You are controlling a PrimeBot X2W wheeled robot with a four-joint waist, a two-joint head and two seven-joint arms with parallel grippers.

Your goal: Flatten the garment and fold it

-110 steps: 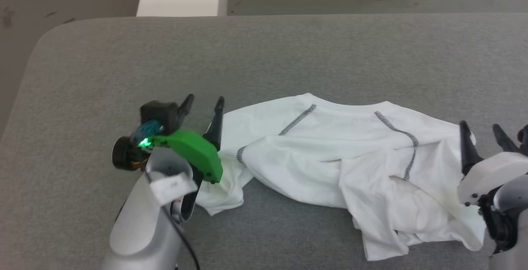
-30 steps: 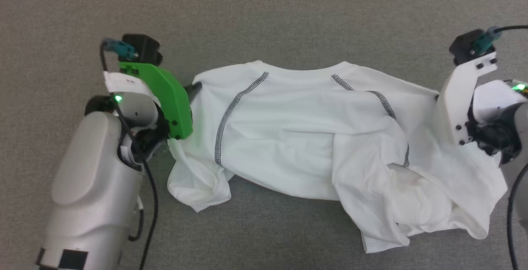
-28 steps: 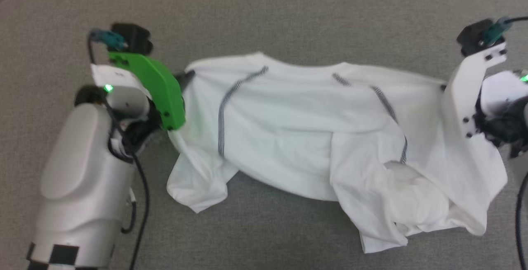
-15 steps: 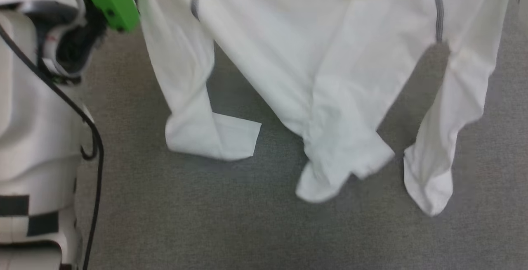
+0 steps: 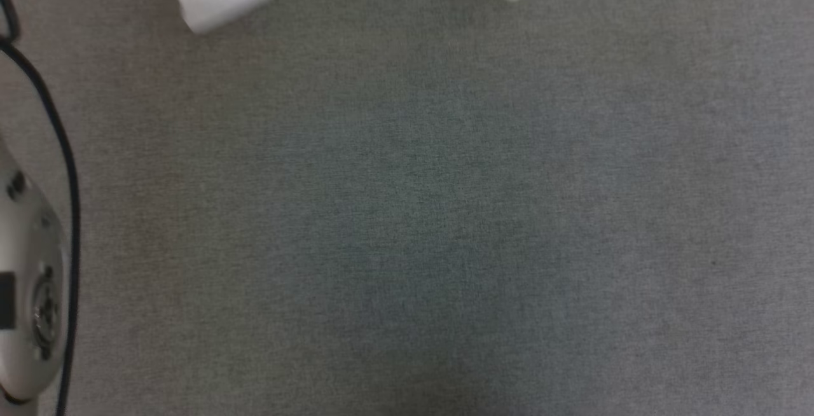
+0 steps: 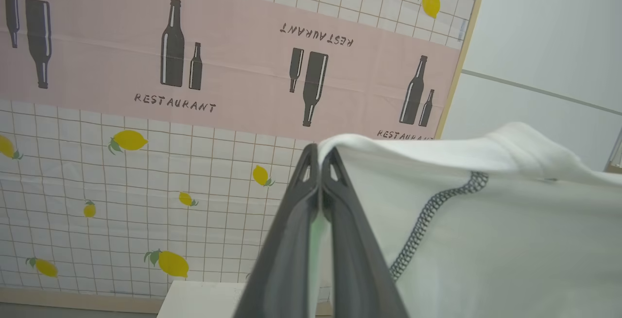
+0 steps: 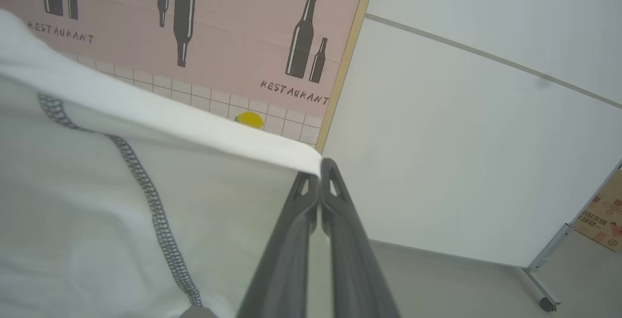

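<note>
The left gripper (image 6: 319, 162) was pinched shut on the garment (image 6: 486, 240) in the middle of the frame, and the right gripper (image 7: 320, 169) squeezed its other top edge tight

Left gripper (image 6: 319, 155) and right gripper (image 7: 319, 169): two long dark grey tapering fingers (image 6: 291, 240) each, triangular cut-outs below the tips. A pale rounded arm shell (image 5: 25, 289) bears screws (image 5: 17, 185), beside a black cable (image 5: 63, 149).
</note>
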